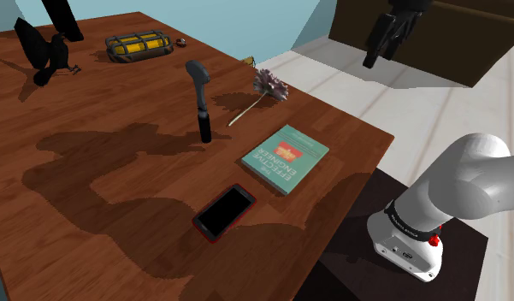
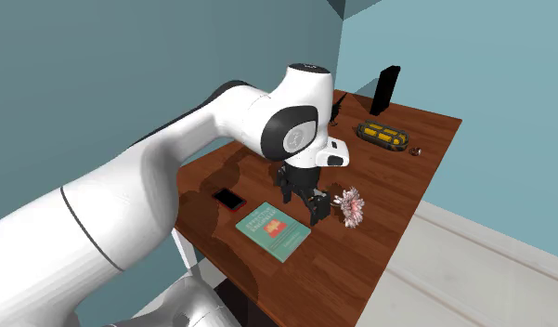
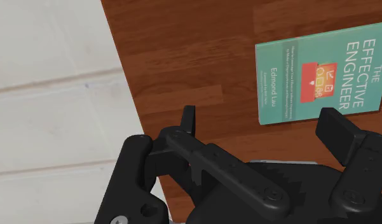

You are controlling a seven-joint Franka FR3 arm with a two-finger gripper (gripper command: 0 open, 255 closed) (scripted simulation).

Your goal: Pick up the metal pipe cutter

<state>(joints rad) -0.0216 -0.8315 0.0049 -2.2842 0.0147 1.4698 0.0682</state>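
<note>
My claw [image 3: 262, 127] is released. In the wrist view its two blocky black fingers [image 3: 187, 121] stand wide apart and clasp nothing. Under them is the edge of the table [image 1: 92, 171], reddish-brown wood with a streaked grain, and beside it a pale floor [image 3: 49, 95] of broad planks. A corner of a flat teal book [image 1: 285, 158] lies just beyond my fingertips, with white lettering and a small red square on its cover.

The pipe cutter [image 1: 199, 98] stands upright on the table, well apart from me. It is dull dark grey, with a chunky hooked head at its top and a slim straight handle running down to the table. In the shoulder view it sits at about ten o'clock from the book, and I hang high at about two o'clock from it.

At three o'clock from the cutter's head lies a flower [image 1: 268, 85], a frilled pinkish bloom on a thin pale stem. Between seven and eight o'clock from the book rests a phone [image 1: 224, 212], a glossy black slab with a red rim. At eleven o'clock from the cutter sits a rounded yellow capsule [image 1: 139, 45] wrapped in dark bars.
</note>
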